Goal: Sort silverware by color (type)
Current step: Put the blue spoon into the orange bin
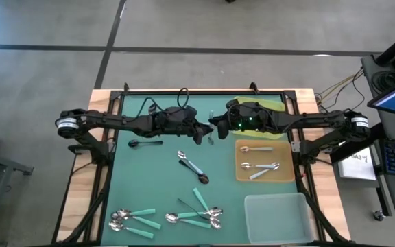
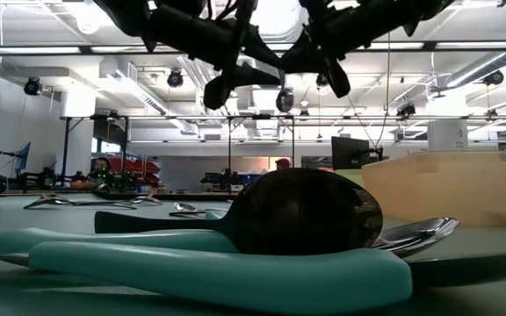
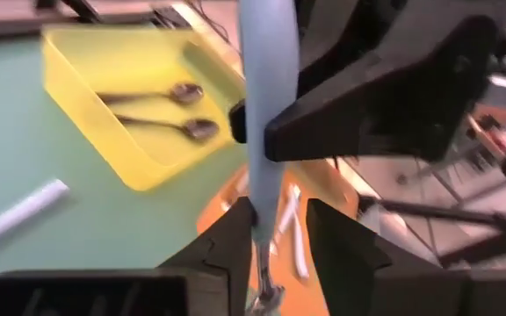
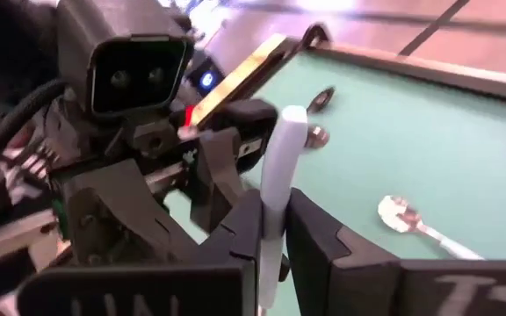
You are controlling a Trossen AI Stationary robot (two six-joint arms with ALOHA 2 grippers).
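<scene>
A light blue-handled spoon [image 1: 211, 135] hangs in the air between my two grippers above the far middle of the table. My right gripper [image 4: 271, 230] is shut on its handle. My left gripper [image 3: 279, 241] is open, with its fingers on either side of the handle's narrow end near the metal neck [image 3: 266, 290]; a gap shows beside the handle. Other spoons lie on the mat: a black one [image 1: 145, 143], a light blue one [image 1: 192, 167] and teal-handled clusters [image 1: 132, 218] [image 1: 197, 214]. My right gripper pinches the light blue handle [image 4: 273, 197] between its two fingers, which lie across it. The handle's free end [image 4: 292, 118] sticks out past the fingers. The spoon is lifted clear of the table. In the left wrist view its fingers [image 3: 358, 123] sit at the handle's middle.
A yellow tray [image 3: 77, 79] at the far edge holds two dark spoons. An orange tray [image 1: 286, 171] on the right holds light blue spoons. A clear tray [image 1: 280, 216] sits near the right front corner. Bare mat lies on the left and in the centre.
</scene>
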